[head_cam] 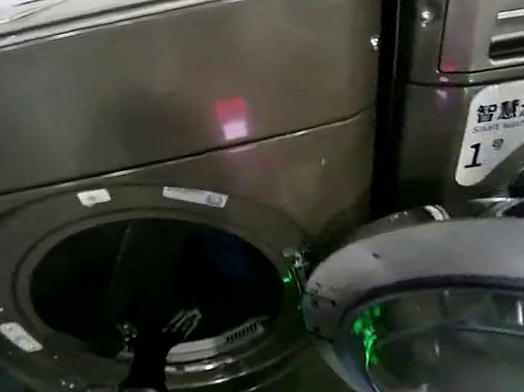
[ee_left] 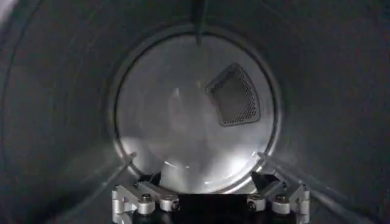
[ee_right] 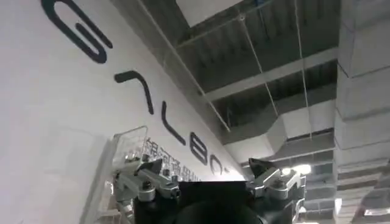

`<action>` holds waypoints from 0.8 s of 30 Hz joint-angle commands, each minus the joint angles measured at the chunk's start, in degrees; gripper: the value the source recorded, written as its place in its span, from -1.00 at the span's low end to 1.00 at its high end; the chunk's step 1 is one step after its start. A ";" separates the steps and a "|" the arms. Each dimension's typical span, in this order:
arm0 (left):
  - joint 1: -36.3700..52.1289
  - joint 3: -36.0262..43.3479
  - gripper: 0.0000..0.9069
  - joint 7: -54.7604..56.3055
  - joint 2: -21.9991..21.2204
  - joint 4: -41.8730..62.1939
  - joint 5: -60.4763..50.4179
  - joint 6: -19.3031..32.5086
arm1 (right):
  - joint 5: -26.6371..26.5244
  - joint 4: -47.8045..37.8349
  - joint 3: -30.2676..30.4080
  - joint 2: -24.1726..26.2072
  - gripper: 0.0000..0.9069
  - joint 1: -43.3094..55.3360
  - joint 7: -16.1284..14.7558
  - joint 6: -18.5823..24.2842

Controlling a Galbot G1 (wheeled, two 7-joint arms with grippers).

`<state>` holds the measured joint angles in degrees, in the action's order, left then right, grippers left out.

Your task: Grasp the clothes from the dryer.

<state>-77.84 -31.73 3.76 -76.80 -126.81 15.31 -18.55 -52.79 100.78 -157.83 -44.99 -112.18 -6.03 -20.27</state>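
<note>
Brown-grey dryer (head_cam: 151, 84), door open: our left claw (ee_left: 210, 198) spread wide inside the drum; we should reach lower for clothes.

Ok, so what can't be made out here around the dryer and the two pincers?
- Whether the dark blue soft fabric clothes lie inside the large brown-grey metallic dryer: the head view has deep shadow in the opening, and the left wrist view's bottom edge cuts off the drum floor.
- Left pincer: its grip state is clear in the left wrist view: open.
- Right pincer: likewise clearly open in the right wrist view.
</note>
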 commanded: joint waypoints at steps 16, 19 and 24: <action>42.19 8.45 1.00 -2.54 -1.43 49.00 -1.15 6.71 | 2.45 -2.48 -4.52 1.90 1.00 -2.65 -0.16 -2.17; 47.33 9.45 1.00 -3.78 -1.92 55.57 -0.95 7.79 | 2.52 -2.79 -4.75 2.23 1.00 -2.79 -0.24 -2.22; 58.36 11.65 1.00 -10.16 -1.94 72.50 -5.88 6.89 | 2.58 -2.90 -4.60 2.44 1.00 -2.74 -0.48 -2.00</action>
<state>-35.17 -22.26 -1.25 -78.26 -76.86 13.06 -12.25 -50.20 98.11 -162.00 -42.59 -114.77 -6.48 -22.27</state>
